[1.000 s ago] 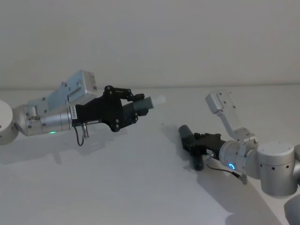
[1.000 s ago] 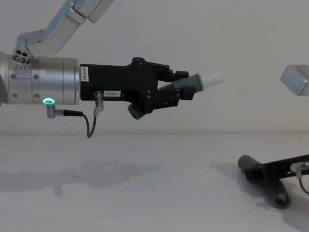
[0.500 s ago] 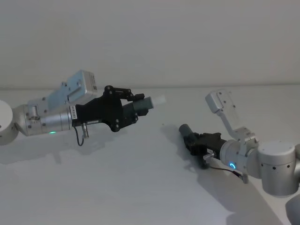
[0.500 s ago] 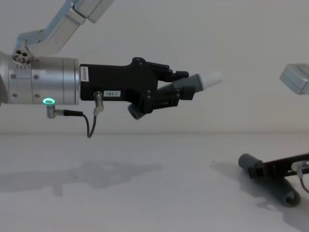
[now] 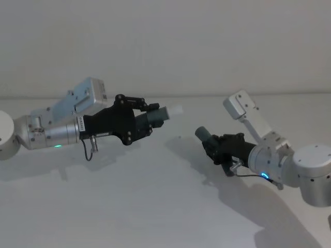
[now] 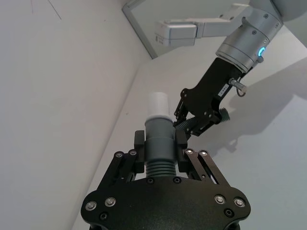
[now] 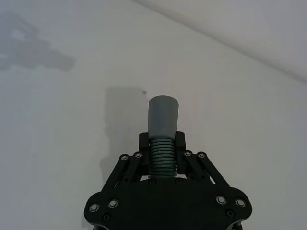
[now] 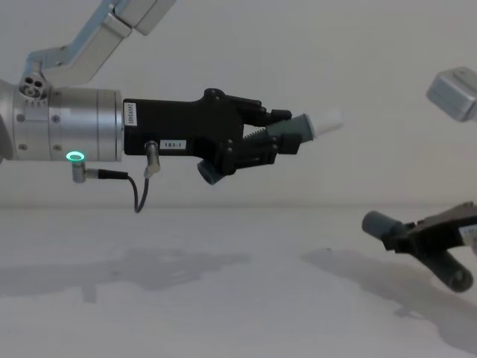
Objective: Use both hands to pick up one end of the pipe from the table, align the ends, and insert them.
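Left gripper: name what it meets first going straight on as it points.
Probably nothing close: the left gripper, holding the white-tipped pipe, points above the right gripper and its grey pipe; depth is unclear.

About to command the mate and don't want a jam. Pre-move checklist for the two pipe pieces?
1. Left gripper shut on white-tipped pipe piece: ok.
2. Right gripper shut on grey pipe piece: ok.
3. The grey pipe piece off the table: ok, shadow lies apart below.
4. The white tip lined up with the open mouth: not ok, tip higher, axes angled.
5. Space between the ends free: ok.
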Robot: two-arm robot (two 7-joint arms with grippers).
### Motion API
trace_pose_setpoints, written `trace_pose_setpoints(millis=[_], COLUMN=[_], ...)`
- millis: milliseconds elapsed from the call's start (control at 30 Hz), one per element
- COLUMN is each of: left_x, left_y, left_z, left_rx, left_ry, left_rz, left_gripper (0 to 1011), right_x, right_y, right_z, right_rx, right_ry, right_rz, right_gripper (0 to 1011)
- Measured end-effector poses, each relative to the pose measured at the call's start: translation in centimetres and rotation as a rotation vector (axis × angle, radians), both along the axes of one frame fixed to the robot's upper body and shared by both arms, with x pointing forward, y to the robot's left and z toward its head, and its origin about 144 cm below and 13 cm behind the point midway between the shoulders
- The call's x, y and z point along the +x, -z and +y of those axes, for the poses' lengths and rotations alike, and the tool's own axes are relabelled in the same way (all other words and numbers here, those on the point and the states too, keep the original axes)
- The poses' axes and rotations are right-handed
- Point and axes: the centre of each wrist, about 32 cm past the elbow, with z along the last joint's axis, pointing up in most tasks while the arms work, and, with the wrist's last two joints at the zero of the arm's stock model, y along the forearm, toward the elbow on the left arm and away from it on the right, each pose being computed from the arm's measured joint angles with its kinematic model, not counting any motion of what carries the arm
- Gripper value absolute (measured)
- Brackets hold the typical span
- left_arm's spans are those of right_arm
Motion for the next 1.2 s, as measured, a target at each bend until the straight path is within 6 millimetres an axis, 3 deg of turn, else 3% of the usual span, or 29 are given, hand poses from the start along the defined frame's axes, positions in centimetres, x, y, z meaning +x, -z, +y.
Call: trace_pose_setpoints(millis=[533,1200], left_x=[0.0,0.0], left_y=[0.0,0.0], left_z=[0.0,0.0], left_rx=[0.000,0.000], left_ry=[0.000,0.000], left_rz=[0.000,0.000], left_gripper=[331,331], right_x=[0.8,2.0], right_y=[-3.0,-8.2], right_z=[-1.9,-5.1], right_rx=[-0.170,-0.427], right_ry=[-0.227,-0.538], right_rz=[-0.178,-0.479], right_gripper=[267,266])
